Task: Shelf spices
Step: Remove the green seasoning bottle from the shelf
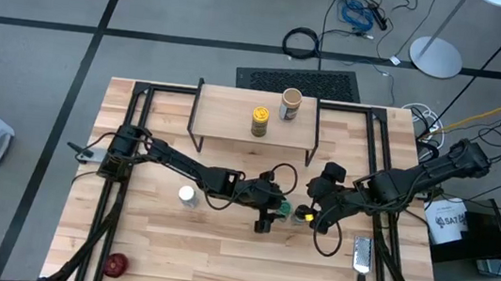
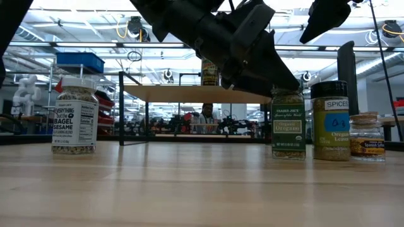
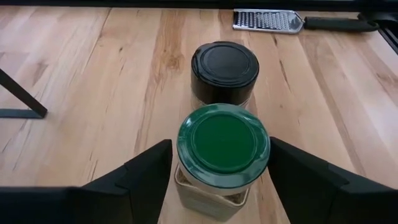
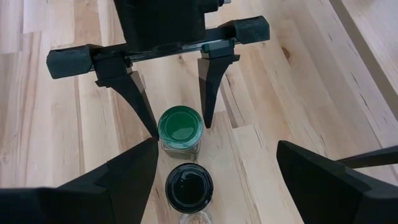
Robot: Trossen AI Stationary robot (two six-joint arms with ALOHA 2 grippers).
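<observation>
Spices, six jars, on a light wood-plank table [image 1: 219, 250] with a black frame; grey floor with cables around it, and an open workshop room behind with a seated person [image 2: 206, 118] far off.

- Shelf [image 1: 255, 120]: plank top on thin black legs, at the far middle of the table. On it stand the yellow jar [image 1: 259, 121] and the tan jar [image 1: 290, 104], near each other.
- White-capped jar [image 1: 188, 194]: upright on the table, left of centre, apart from the rest.
- Green-lidded jar [image 3: 222, 146]: upright near the table's centre, with the dark-lidded jar [image 3: 224, 71] just beside it; a third small jar [image 2: 367, 137] stands next in that row.
- Metal grater [image 1: 362, 254]: flat by the right edge.
- Red round object [image 1: 115, 262]: near corner, left.
- Left gripper [image 4: 177, 127]: lowered over the green-lidded jar, fingers spread one to each side of the lid, close to it but with a sliver of gap showing; released.
- Right gripper [image 1: 318, 214]: held above the dark-lidded jar, fingers wide apart, nothing between them at grip height.
</observation>
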